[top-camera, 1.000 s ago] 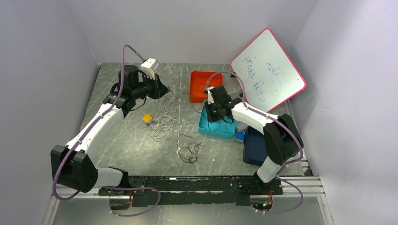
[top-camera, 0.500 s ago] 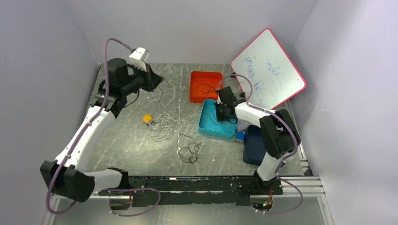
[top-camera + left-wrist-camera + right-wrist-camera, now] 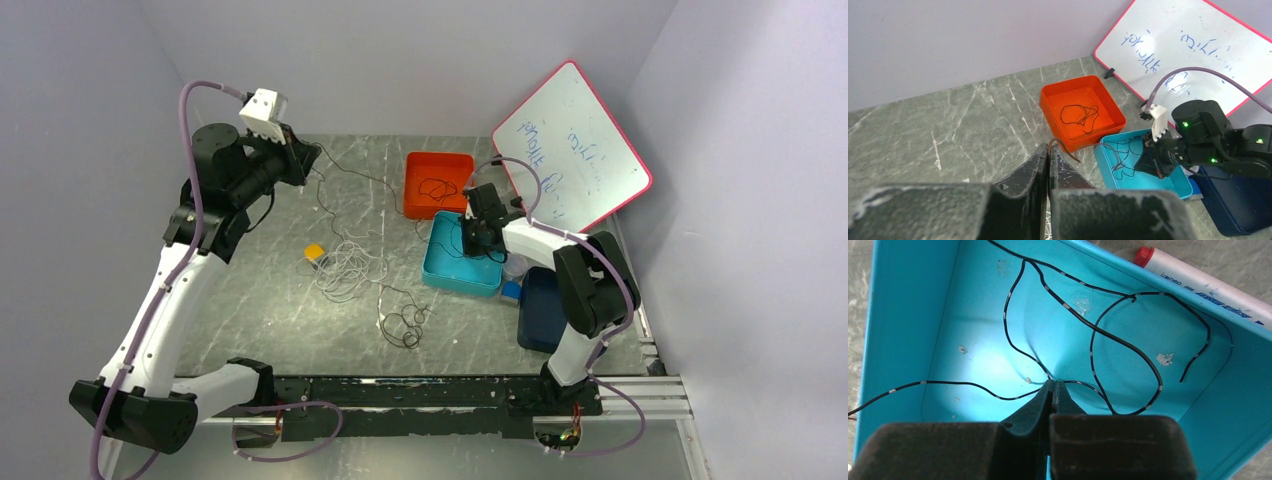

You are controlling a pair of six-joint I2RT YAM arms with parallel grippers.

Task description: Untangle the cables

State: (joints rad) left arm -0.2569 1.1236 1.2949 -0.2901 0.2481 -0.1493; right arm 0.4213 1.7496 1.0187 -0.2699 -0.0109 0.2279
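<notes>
Pale cable loops (image 3: 345,265) lie mid-table, and black loops (image 3: 403,325) lie nearer the arms. My left gripper (image 3: 306,160) is raised at the far left, shut on a thin dark cable (image 3: 1068,150). That strand (image 3: 360,180) runs from it towards the trays. My right gripper (image 3: 1054,385) is down inside the teal tray (image 3: 908,315), shut on a black cable (image 3: 1118,342) that loops over the tray floor. Seen from the top, the right gripper (image 3: 470,243) sits near the tray's middle. One more black cable (image 3: 1079,114) lies in the orange tray (image 3: 1113,107).
A red-framed whiteboard (image 3: 570,150) leans at the back right. A dark blue tray (image 3: 545,310) sits right of the teal tray (image 3: 445,275), with a red-capped marker (image 3: 1198,282) beside it. A small yellow object (image 3: 314,252) lies left of the pale loops.
My left arm has lifted and swung left and back, drawing the dark cable out. The right gripper has dropped into the teal tray and shut on the black cable.
</notes>
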